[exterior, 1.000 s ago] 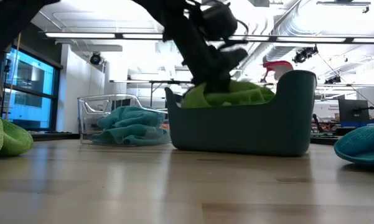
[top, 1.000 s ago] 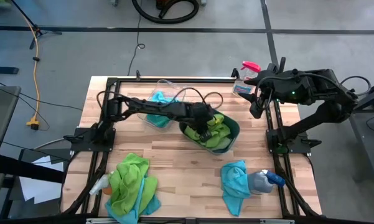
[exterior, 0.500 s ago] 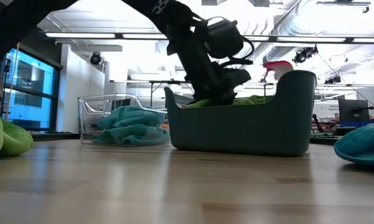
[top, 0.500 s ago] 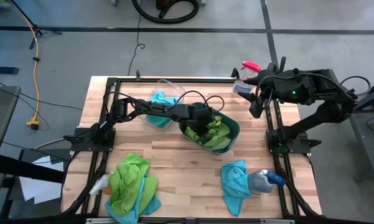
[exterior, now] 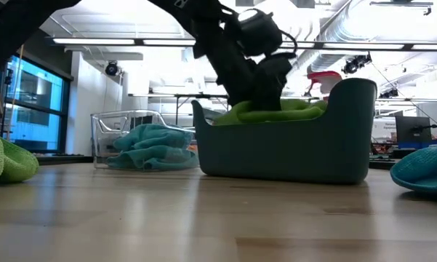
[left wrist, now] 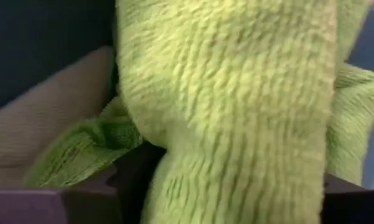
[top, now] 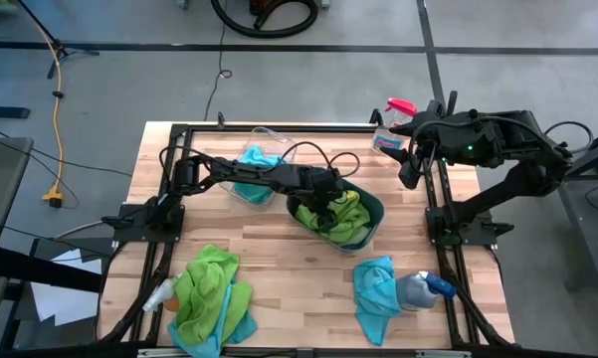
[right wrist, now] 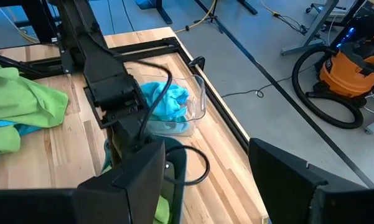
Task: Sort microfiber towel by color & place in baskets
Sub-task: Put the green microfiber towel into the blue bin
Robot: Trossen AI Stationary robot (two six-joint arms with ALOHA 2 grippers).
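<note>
My left gripper (top: 323, 209) is down inside the dark teal basket (top: 375, 207), among lime green towels (top: 348, 211) that heap above its rim (exterior: 276, 113). In the left wrist view a green towel (left wrist: 236, 93) fills the space between its wide-apart fingers, so it is open. The clear basket (top: 259, 177) at the far side holds turquoise towels (exterior: 149, 145). My right gripper (top: 410, 164) hangs open and empty over the table's far right corner. My left gripper comes from above, slanting down into the basket. A green towel (left wrist: 193, 186) lies between its open fingers and rests on the other green towels. Whether the fingers touch it I cannot tell.
A heap of green and turquoise towels (top: 211, 296) lies at the near left with a spray bottle (top: 159, 295) beside it. At the near right a turquoise towel (top: 376, 290) lies beside a blue-topped bottle (top: 425, 288). A pink-topped bottle (top: 393, 121) stands far right. A black frame (top: 169, 159) borders the table.
My left gripper dipped deeper into the dark basket, pressing the green towels down to the rim. It has since come up a little, and the towels have sprung back above the rim.
</note>
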